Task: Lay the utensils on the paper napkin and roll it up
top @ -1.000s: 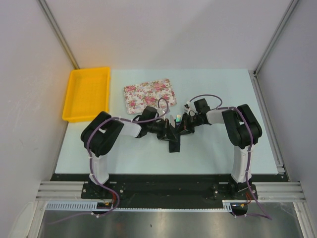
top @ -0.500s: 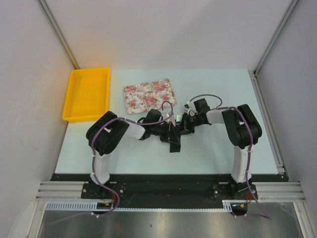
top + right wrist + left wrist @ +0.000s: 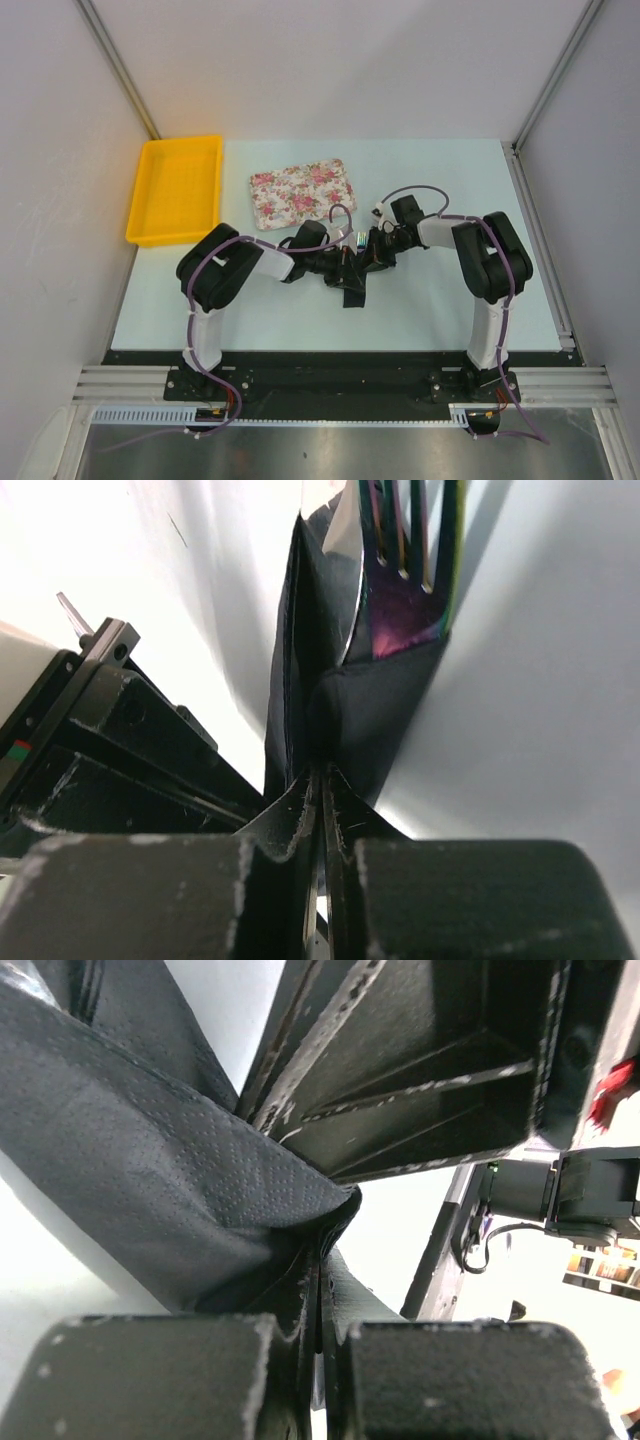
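Your left gripper (image 3: 320, 1295) is clamped shut on a fold of the paper napkin (image 3: 150, 1180). The black sheet is bunched between the two arms near the middle of the worktop (image 3: 430, 300), just in front of the floral tray (image 3: 300, 192). Further right, the fork (image 3: 400, 590) sits inside the wrap with its tines poking out of the open end; you can see a second utensil beside it. Your right gripper (image 3: 322, 780) pinches the same napkin, jaws almost together. To roll well, turn both wrists at one pace and hold the sheet taut between them. Release neither side before the fold is tucked, or the fork may slide out.
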`<state>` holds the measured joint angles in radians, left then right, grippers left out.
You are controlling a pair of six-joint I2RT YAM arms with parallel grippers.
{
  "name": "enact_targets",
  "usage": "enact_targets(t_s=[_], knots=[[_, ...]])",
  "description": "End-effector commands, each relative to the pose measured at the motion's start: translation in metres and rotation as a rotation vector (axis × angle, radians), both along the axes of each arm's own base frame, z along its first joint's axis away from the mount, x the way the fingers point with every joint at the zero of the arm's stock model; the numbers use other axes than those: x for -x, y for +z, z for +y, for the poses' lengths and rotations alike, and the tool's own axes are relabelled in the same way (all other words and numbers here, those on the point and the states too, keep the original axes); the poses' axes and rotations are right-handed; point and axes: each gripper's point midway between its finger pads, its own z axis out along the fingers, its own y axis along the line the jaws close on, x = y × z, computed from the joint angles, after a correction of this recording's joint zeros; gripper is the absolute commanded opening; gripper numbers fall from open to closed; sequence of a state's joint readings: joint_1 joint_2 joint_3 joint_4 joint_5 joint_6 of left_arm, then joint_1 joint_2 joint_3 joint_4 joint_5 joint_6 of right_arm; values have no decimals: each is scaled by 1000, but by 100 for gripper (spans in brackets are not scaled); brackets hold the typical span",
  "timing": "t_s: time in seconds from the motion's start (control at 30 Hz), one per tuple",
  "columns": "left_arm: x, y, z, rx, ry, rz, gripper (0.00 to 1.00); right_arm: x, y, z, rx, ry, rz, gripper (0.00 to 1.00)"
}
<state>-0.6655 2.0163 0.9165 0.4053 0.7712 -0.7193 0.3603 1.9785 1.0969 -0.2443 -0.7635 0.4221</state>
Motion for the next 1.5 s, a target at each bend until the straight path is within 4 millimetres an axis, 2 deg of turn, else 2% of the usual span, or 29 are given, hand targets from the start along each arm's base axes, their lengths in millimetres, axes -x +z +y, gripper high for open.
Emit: enact_targets(t_s=[0.0,0.17,0.43,0.53,0.77,0.93,1.07,1.2,1.33,1.47], knots=[[17,-26,7,-72,-44,29,0,-10,13,-9,36,9,-63,6],[17,-16,3,-50,-63,-5,0,-13,5,-7,20,2,-60,6],[18,-6,-7,-31,-116,-44,0,-14,-23,-7,44,-13,-15,5],[22,-1,-11,-14,-146,-68,0,-14,-25,-8,51,-19,-11,5],[25,-13,-12,-9,-149,-21,0,-9,-25,-9,55,-12,-4,4],[28,-34,-5,-55,-136,44,0,-14,-9,-13,51,-3,-24,5],[29,-49,5,-104,-110,84,0,-22,29,-12,31,20,-89,6],[27,-56,10,-127,-98,97,0,-28,53,-16,32,28,-137,9],[24,-56,7,-125,-102,91,2,-24,55,-24,28,19,-100,15],[23,-52,6,-118,-106,87,4,-17,46,-25,29,18,-68,33]])
